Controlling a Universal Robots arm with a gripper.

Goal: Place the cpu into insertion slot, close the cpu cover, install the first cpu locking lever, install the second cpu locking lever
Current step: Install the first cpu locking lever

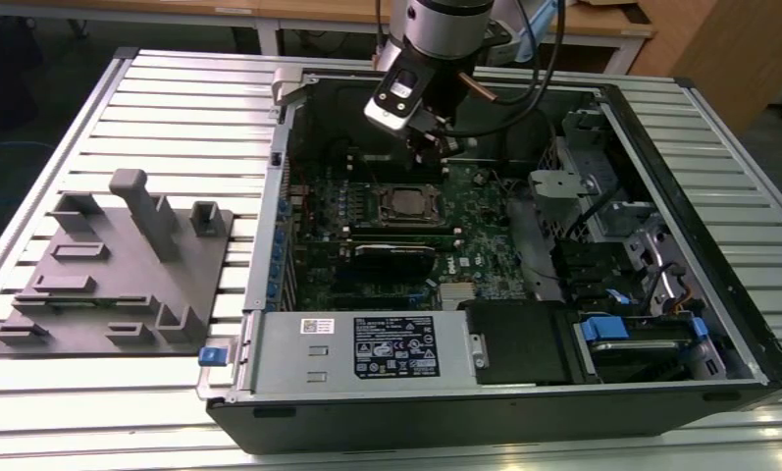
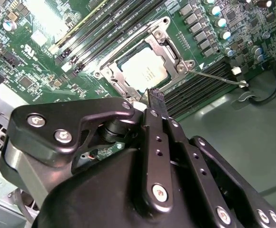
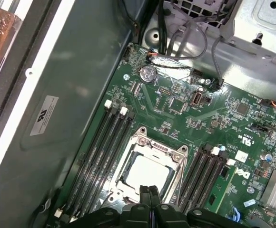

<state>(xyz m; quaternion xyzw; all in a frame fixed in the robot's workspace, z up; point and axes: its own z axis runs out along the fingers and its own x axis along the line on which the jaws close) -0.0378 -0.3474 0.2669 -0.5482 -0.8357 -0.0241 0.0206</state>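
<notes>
- cpu [image 2: 145,66] sits in the socket, cpu cover [image 2: 173,52] appears down over it.
- end effector [image 2: 155,97] closed and empty, at the socket edge.
- we'd press the loose locking lever [image 2: 219,78] low, hooking it sideways under its catch.

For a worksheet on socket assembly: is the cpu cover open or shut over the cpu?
Shut: in both wrist views the cpu cover lies flat, its window framing the cpu.

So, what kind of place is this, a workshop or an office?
Probably a robotics lab or workshop: an opened computer case lies on a slotted metal table, a grey fixture plate sits beside it, and the robot's gripper hangs over the motherboard.
</notes>
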